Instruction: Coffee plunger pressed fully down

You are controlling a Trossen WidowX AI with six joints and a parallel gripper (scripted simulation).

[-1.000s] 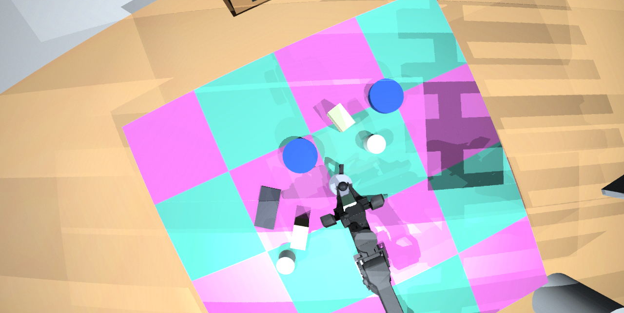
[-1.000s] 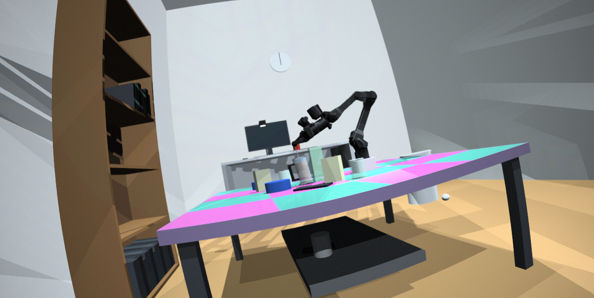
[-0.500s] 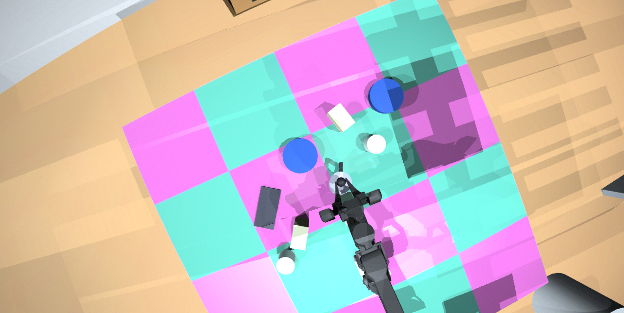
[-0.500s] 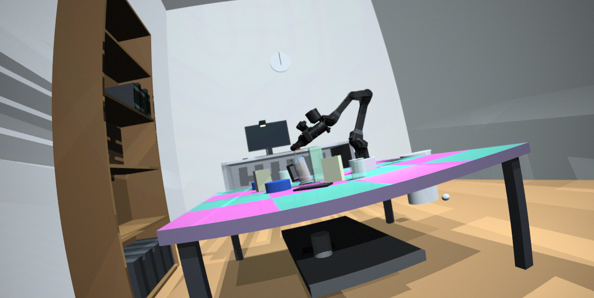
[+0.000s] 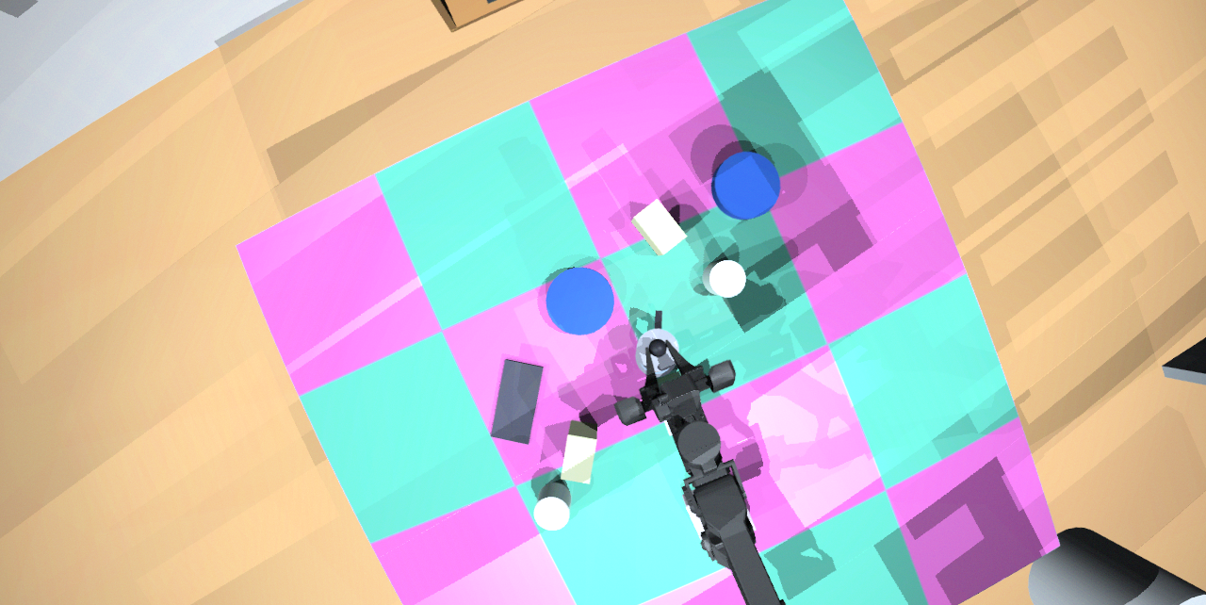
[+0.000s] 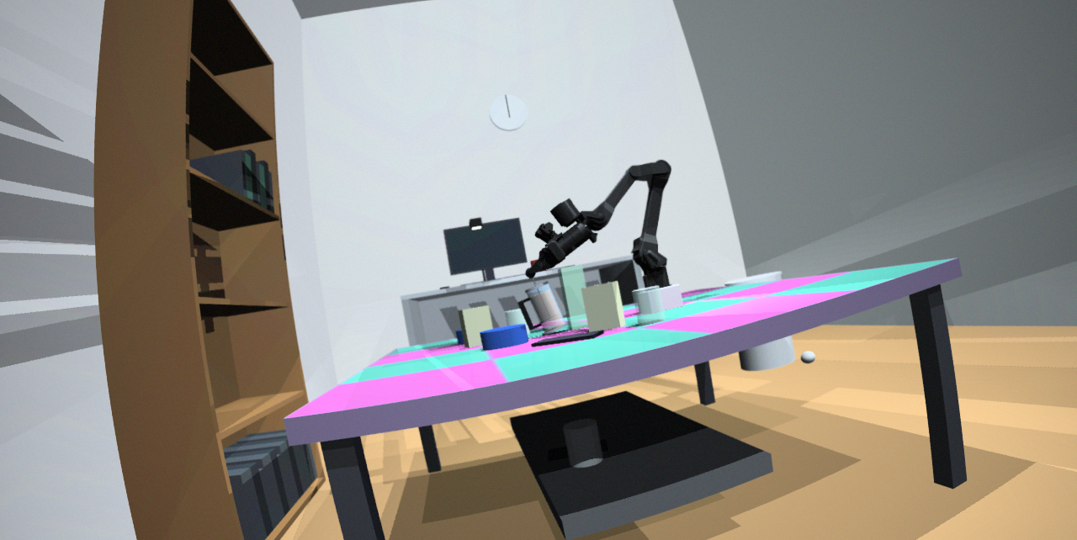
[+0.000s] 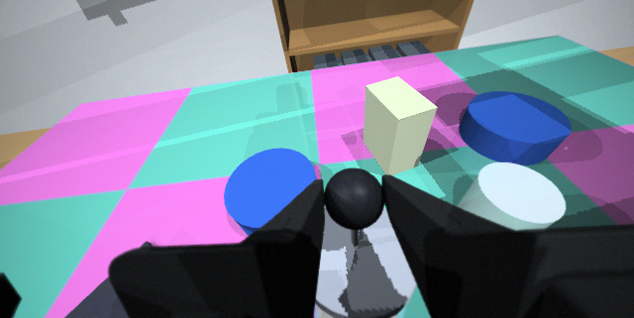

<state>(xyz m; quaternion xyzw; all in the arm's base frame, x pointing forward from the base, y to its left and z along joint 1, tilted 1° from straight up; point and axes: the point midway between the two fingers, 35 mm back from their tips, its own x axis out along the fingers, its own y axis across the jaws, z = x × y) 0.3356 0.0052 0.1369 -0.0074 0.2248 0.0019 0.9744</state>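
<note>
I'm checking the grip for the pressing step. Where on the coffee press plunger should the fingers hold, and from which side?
Take the round black knob atop the thin rod, coming from above with one of the fingers on each side, as the gripper does now. The ball fits between them and stands over the press, but the push runs at a slant, forward as well as down.
</note>
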